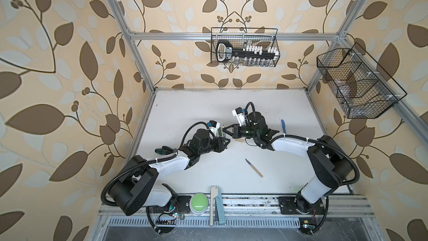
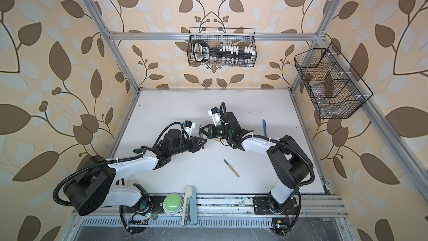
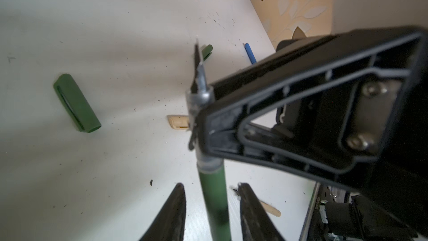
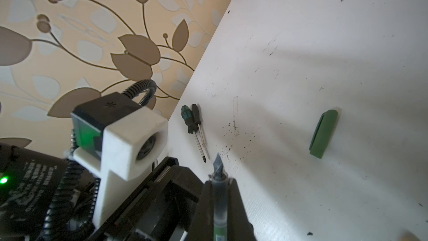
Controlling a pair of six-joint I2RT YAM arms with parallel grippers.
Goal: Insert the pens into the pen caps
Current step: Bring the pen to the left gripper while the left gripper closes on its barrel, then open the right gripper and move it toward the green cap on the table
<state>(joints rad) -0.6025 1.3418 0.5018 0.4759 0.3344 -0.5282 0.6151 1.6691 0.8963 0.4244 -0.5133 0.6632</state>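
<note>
My right gripper [image 4: 220, 181] pinches a green pen [image 3: 213, 193] near the nib, above the middle of the table [image 1: 196, 112]. My left gripper [image 3: 210, 185] is spread around the barrel and does not touch it. If the left closes off centre, I think the pen may twist and slip.

I count three pens: this one, a tan pen [image 1: 254, 168] and a blue pen [image 1: 283, 126]. I also count two green caps [image 3: 76, 103] and one tan cap [image 3: 178, 122].

Soft, diffuse light fills both top views, the white table [image 1: 196, 112] evenly bright, the walls [image 1: 58, 66] stretched toward the edges. Wrist views show broad soft shadows across the table; the near green pen [image 3: 214, 195] blurs.
</note>
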